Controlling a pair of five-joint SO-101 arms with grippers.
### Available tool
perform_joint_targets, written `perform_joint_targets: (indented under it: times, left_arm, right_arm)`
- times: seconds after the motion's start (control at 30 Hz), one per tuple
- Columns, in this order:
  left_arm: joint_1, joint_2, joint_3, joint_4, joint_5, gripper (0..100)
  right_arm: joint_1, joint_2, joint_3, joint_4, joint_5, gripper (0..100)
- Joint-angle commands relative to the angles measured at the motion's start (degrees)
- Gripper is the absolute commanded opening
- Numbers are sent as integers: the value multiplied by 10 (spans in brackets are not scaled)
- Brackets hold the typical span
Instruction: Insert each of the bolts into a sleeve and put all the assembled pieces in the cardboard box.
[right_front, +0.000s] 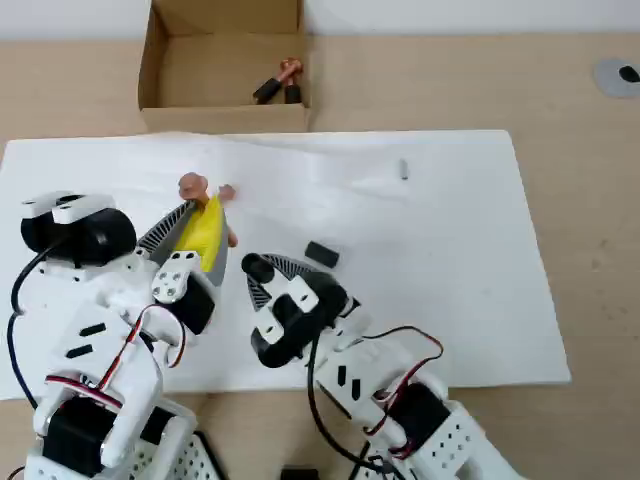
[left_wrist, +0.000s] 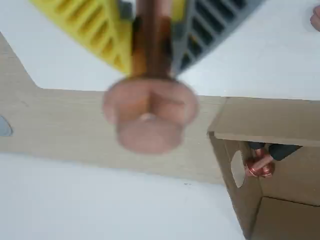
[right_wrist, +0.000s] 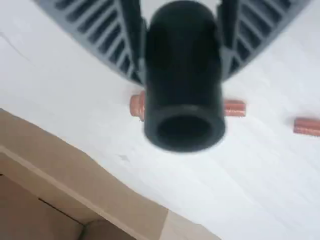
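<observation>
Cardboard box (right_front: 150, 70): holding assembled pieces (right_front: 280, 85) beside one wall.
Left gripper (right_front: 198, 203): clenching on a copper bolt (right_front: 192, 186) above the white sheet (right_front: 450, 280).
Right gripper (right_front: 268, 272): clenching on a black sleeve (right_wrist: 184, 75).
Spare sleeve (right_front: 321, 254): lying on the sheet.

Count's in: three bare bolts (right_front: 192, 185), two empty sleeves (right_front: 321, 254), and two assembled pieces (right_front: 278, 84) in the one cardboard box (right_front: 150, 70).

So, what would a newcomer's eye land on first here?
Each pincer is loaded: the left pincer clamps a copper bolt, head outward, and the right pincer grips a black sleeve, its bore open. Both hang over the white sheet, and the cardboard box beyond it holds assembled pieces in one corner.
</observation>
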Motion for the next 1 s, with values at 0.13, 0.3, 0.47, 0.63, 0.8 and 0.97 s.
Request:
perform_joint_targets:
  times: [0.13, 0.3, 0.47, 0.63, 0.8, 0.97]
  left_arm:
    - [60, -7, -11, -12, 12, 5]
    - [71, -6, -11, -13, 8, 5]
    - [69, -6, -15, -13, 7, 5]
    - [69, -6, -11, -13, 6, 6]
    - [72, -2, -10, -13, 6, 6]
    - [74, -5, 16, -15, -33, 6]
  right_arm:
    - [25, -100, -1, -51, -59, 9]
    - [25, -100, -1, -55, -61, 9]
    - [25, -100, -1, -55, -88, 9]
    - [25, -100, -1, -54, -103, 9]
    - [25, -100, -1, -54, -105, 9]
    - [25, -100, -1, -54, -105, 9]
